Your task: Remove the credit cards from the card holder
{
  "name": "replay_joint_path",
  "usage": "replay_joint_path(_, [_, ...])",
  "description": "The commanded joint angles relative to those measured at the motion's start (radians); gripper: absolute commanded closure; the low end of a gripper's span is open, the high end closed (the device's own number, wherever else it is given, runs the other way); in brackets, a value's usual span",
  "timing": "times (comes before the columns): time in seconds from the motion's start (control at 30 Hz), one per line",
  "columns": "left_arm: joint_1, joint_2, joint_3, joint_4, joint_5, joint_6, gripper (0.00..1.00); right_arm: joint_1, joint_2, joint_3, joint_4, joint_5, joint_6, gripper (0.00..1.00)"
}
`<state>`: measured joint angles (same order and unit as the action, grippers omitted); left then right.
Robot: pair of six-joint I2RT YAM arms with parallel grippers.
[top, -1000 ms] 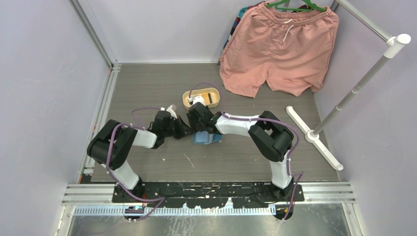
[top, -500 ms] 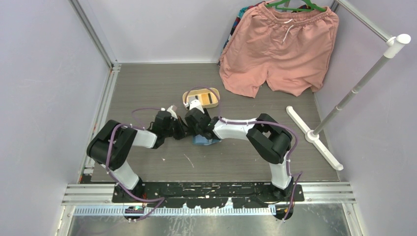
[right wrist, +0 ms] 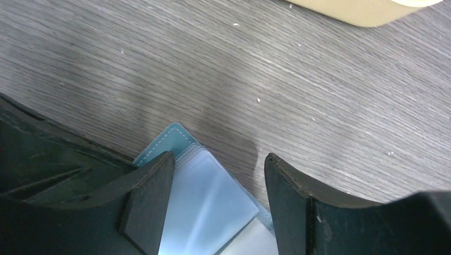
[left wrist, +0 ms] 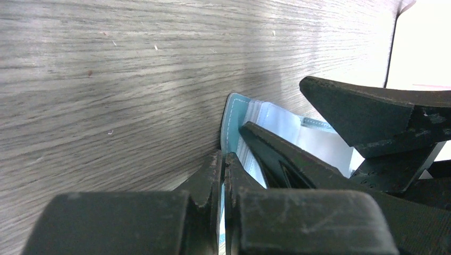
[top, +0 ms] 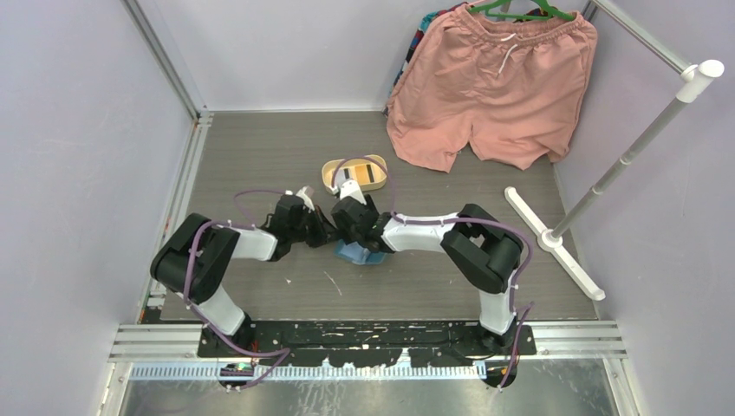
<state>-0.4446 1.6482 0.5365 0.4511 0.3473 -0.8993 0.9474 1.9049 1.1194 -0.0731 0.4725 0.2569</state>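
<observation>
Teal card holder lies open on the grey wood-grain table, nearest of the loose items, roughly midway between the two arms.

- Left gripper: fingers closed tight on a thin stitched edge of one flap, which stands up from the table.
- Right gripper: jaws moderately apart and gripping nothing. One fingertip sits on the corner of the pale glossy pocket. The other hangs over bare table just beside the holder.
- Credit cards: some already out, in the yellow tray. The pale sheet in the pocket could be a card or a clear sleeve; cannot tell.

Risks, as judged:
1. The left pinch has very little material, so a pull from the right could slip the flap free and drag the whole holder.
2. The right jaws may close on sleeve and card together, so nothing slides out.
3. The two sets of fingers are crowded almost touching, so any sideways correction risks a knock.

Just beyond, the yellow tray sits under the right arm's cable loop, which could snag. Farther back, the pink shorts are well apart.
</observation>
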Motion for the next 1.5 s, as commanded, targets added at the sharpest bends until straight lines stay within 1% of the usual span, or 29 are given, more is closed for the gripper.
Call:
replay_joint_path(0.0, [0.012,-0.054,0.013,-0.043,-0.081,0.037,1.0,-0.012,-0.023,-0.078,-0.19,0.074,-0.01,0.32])
replay_joint_path(0.37, [0.012,-0.128,-0.026,-0.08,-0.211,0.016,1.0,-0.012,-0.105,-0.126,-0.23,0.062,0.017,0.32])
replay_joint_path(0.57, [0.012,-0.172,-0.05,-0.102,-0.282,-0.007,1.0,-0.012,-0.16,-0.176,-0.213,0.027,0.024,0.32])
replay_joint_path(0.7, [0.012,-0.202,-0.076,-0.112,-0.336,-0.044,1.0,-0.013,-0.191,-0.177,-0.19,0.035,0.03,0.31])
replay_joint_path(0.77, [0.012,-0.221,-0.093,-0.105,-0.34,-0.066,1.0,-0.019,-0.216,-0.167,-0.171,0.029,0.032,0.3])
replay_joint_path(0.87, [0.012,-0.243,-0.101,-0.089,-0.323,-0.039,1.0,-0.042,-0.275,-0.157,-0.14,-0.024,0.062,0.29])
replay_joint_path(0.9, [0.012,-0.245,-0.095,-0.086,-0.298,-0.014,0.98,-0.054,-0.3,-0.162,-0.129,-0.049,0.079,0.28])
replay_joint_path(1.03, [0.014,-0.249,-0.051,-0.138,-0.216,0.083,0.6,-0.112,-0.425,-0.214,-0.082,-0.212,0.131,0.26])
replay_joint_path(1.1, [0.02,-0.254,-0.042,-0.159,-0.203,0.102,0.48,-0.133,-0.475,-0.215,-0.105,-0.274,0.176,0.25])
replay_joint_path(1.13, [0.024,-0.255,-0.041,-0.164,-0.195,0.108,0.45,-0.138,-0.493,-0.207,-0.127,-0.303,0.229,0.25])
replay_joint_path(1.2, [0.031,-0.256,-0.039,-0.177,-0.189,0.115,0.44,-0.139,-0.519,-0.186,-0.167,-0.336,0.341,0.23])
replay_joint_path(1.27, [0.034,-0.255,-0.041,-0.178,-0.186,0.12,0.44,-0.153,-0.506,-0.143,-0.262,-0.328,0.528,0.2])
replay_joint_path(1.33, [0.033,-0.253,-0.049,-0.168,-0.179,0.116,0.44,-0.174,-0.471,-0.112,-0.334,-0.38,0.694,0.2])
replay_joint_path(1.4, [0.034,-0.25,-0.062,-0.148,-0.169,0.108,0.43,-0.18,-0.445,-0.093,-0.364,-0.425,0.799,0.19])
replay_joint_path(1.47, [0.034,-0.249,-0.085,-0.125,-0.169,0.096,0.44,-0.18,-0.434,-0.061,-0.439,-0.41,0.874,0.18])
